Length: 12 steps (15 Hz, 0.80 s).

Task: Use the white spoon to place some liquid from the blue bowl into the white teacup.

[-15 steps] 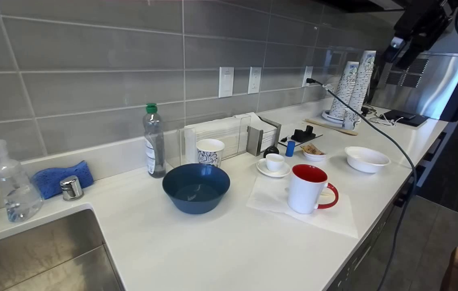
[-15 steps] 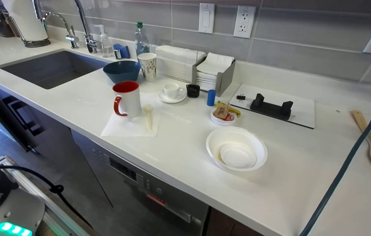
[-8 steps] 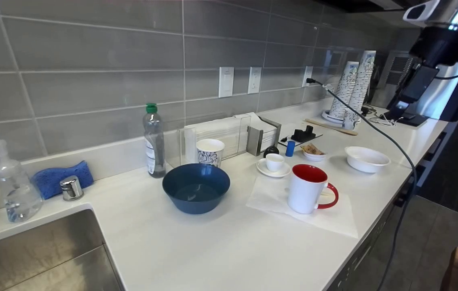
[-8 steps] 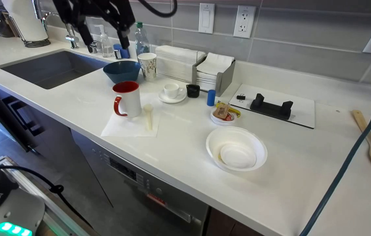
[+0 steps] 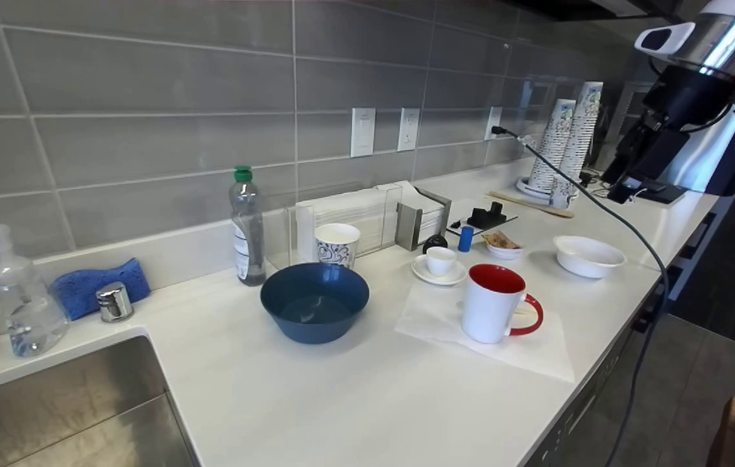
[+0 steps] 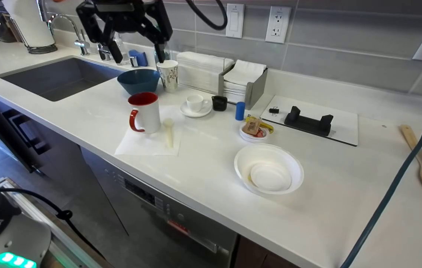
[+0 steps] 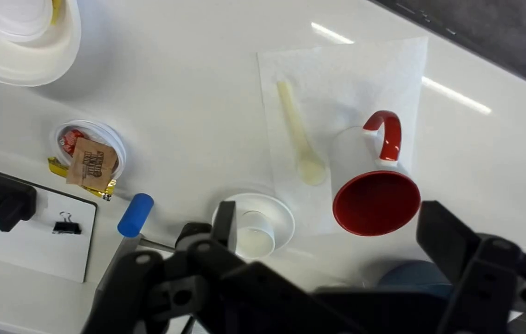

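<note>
The pale spoon [image 6: 168, 133] lies flat on a white napkin beside the red-handled mug; it shows fully in the wrist view [image 7: 294, 127]. The blue bowl [image 5: 314, 305] stands near the sink, and only part of it shows in the wrist view [image 7: 413, 273]. The white teacup [image 6: 195, 102] stands on its saucer, partly behind a finger in the wrist view [image 7: 256, 234]. My gripper is open and empty, high above the counter, in both exterior views [image 5: 623, 188] [image 6: 140, 58]. In the wrist view the gripper [image 7: 327, 215] has its fingers wide apart, with nothing between them.
The white mug [image 5: 487, 314] with red inside stands beside the spoon. A patterned paper cup [image 6: 168, 74] and napkin holders [image 6: 253, 87] stand at the back. A white bowl [image 6: 269, 169], a packet dish [image 6: 254, 132] and a blue cylinder [image 6: 240, 111] are nearby. A cable [image 5: 639, 240] crosses the counter.
My gripper has come down from higher up and now shows at the top of both exterior views, fingers pointing down. The objects on the counter have not moved.
</note>
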{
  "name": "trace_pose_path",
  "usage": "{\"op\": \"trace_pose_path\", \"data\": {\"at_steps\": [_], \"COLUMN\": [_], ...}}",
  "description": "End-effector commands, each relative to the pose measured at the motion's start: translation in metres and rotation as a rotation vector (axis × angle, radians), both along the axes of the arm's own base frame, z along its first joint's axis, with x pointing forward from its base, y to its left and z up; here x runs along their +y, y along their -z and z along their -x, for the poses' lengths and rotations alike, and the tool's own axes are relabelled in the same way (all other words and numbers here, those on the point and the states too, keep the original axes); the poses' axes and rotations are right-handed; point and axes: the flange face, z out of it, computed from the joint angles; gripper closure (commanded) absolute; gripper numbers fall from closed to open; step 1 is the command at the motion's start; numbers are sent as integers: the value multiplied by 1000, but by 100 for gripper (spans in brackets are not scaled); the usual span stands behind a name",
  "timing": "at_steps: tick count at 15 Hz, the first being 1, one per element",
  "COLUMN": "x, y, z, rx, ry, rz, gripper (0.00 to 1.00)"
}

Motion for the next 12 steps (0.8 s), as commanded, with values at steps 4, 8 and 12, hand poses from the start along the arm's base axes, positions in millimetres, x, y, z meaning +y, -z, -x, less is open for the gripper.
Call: {"op": "trace_pose_path", "data": {"at_steps": [4,8,12], "x": [-1,-11,-18], "y": [16,42,67], "z": [-11,-20,-32], "rx": [4,41,62], "ry": [-101,-185,-231], "rz": [-28,-32,3], "gripper": [0,0,0]}}
